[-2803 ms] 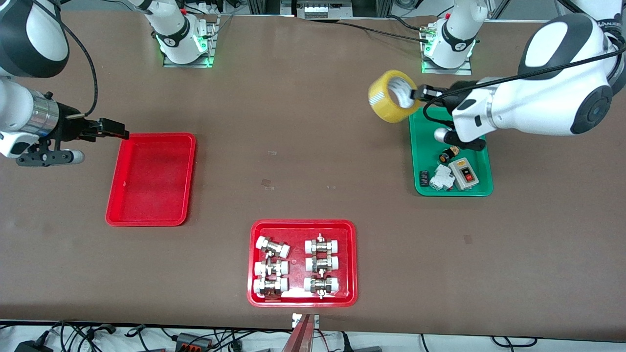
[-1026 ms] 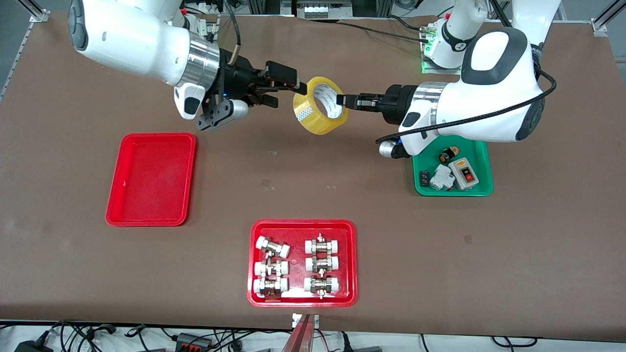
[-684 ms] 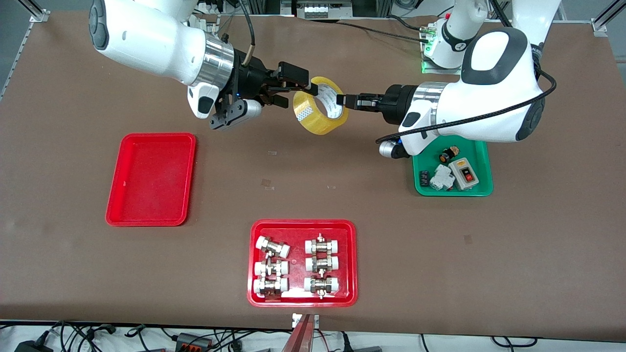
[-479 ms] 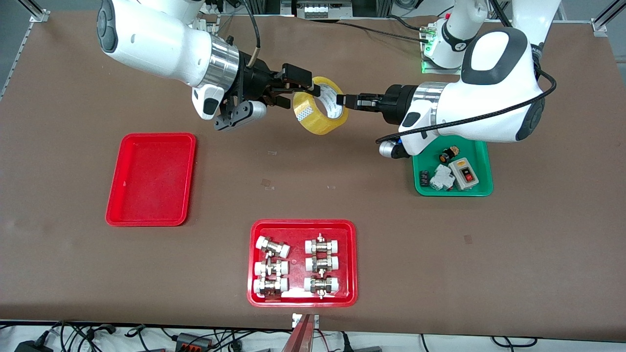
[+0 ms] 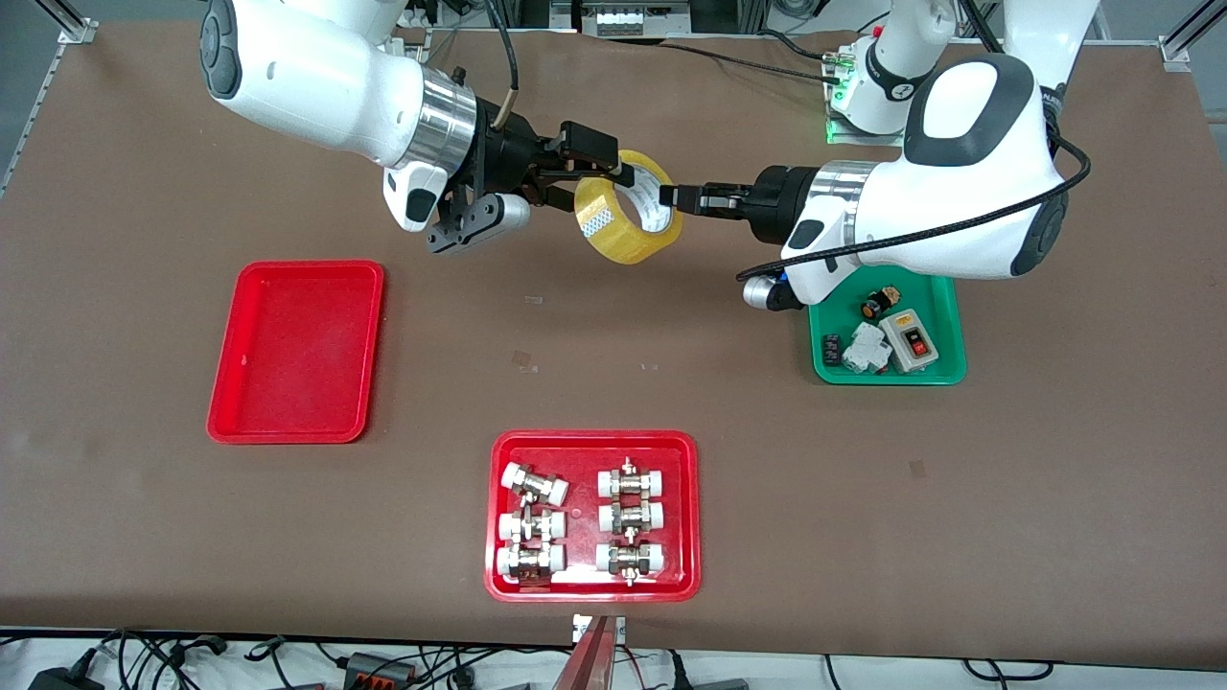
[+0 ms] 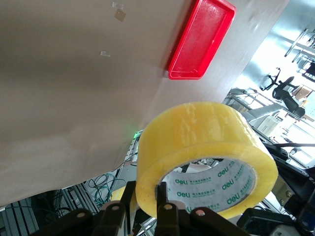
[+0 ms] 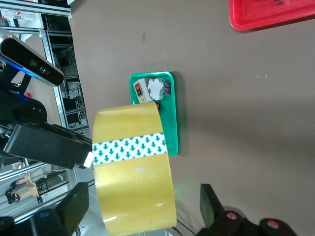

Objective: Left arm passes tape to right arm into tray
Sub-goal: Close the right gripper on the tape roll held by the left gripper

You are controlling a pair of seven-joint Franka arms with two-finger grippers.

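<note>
Midair, tape (image 5: 628, 208) pinched in left gripper (image 5: 673, 197) jaws, right gripper (image 5: 613, 179) jaws wide around it, above bare table (image 5: 613, 364).

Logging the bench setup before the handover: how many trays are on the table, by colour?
Red trays: 2, the plain one toward the right arm's end, and the one holding metal fittings, nearest the front camera.
Green trays: 1, toward the left arm's end.
Total: 3 trays.
</note>
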